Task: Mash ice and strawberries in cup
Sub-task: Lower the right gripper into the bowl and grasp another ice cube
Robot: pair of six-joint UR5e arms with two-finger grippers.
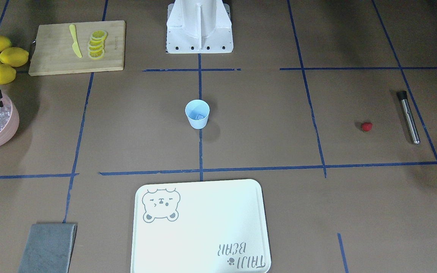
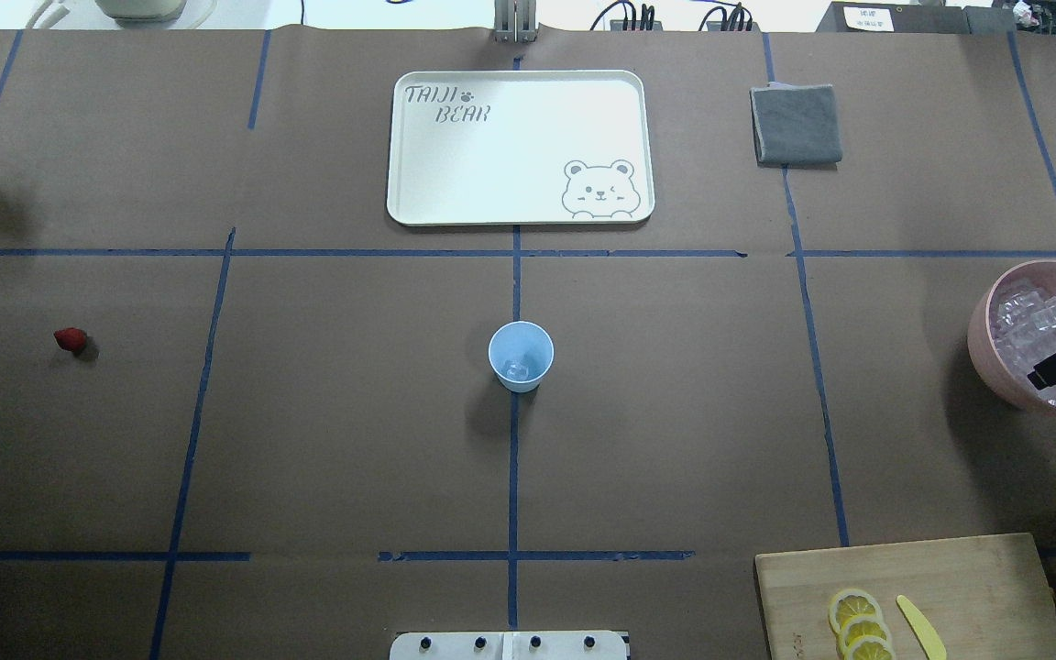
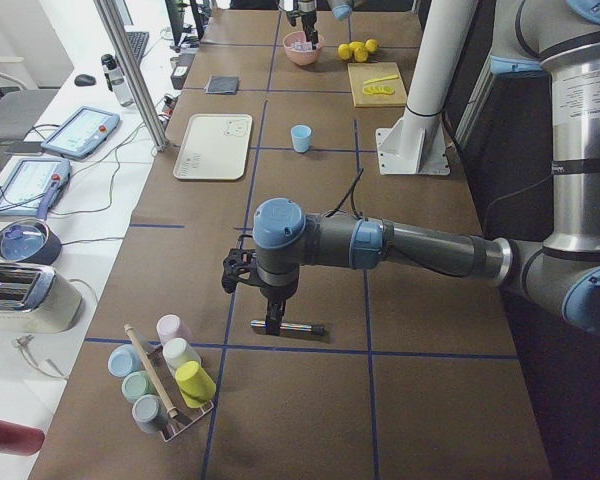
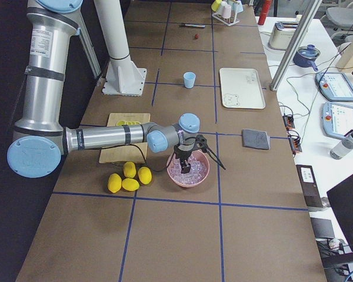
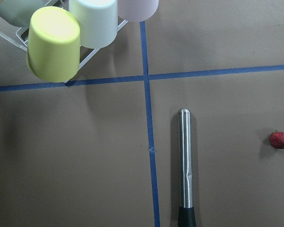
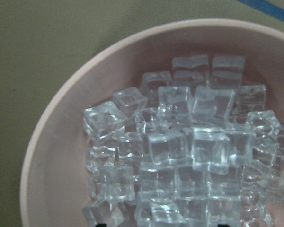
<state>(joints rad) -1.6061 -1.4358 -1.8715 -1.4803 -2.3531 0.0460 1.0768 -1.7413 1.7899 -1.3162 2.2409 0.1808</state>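
I've got the cup [image 2: 521, 356] standing upright in the middle of the table, right on the centre tape line. A bit of ice [image 2: 517, 369] lies in the bottom of it. The rest of the ice is heaped in the pink bowl [image 2: 982, 339] at the table's end on my right side.

My right gripper [image 4: 186, 167] hangs over that bowl, pointing down at the pile. On the right wrist camera its two dark tips just peek in at the bottom edge, well apart. They're spread wide, with nothing between them but the cubes below. I can't tell if the tips touch the ice.

The strawberry [image 1: 367, 126] lies alone on the brown paper, well away from the cup on my left side. Near it lies a metal rod [image 1: 409, 116] with a black end, flat on the table and apart from the berry.

My left gripper [image 3: 272, 322] is right above that rod. I only see it from the side camera, but its fingers are wide open and don't touch the rod. The left wrist camera looks straight down on the rod, with the berry off to one side.

Elsewhere there's a white tray [image 2: 418, 183] beyond the cup, with a grey cloth [image 2: 796, 124] beside it. A wooden board [image 1: 51, 60] carries lemon slices [image 1: 97, 44] and a yellow knife [image 1: 75, 41]. Four whole lemons [image 1: 0, 58] sit between the board and the bowl. A rack of coloured cups [image 3: 165, 385] stands at the far left end.
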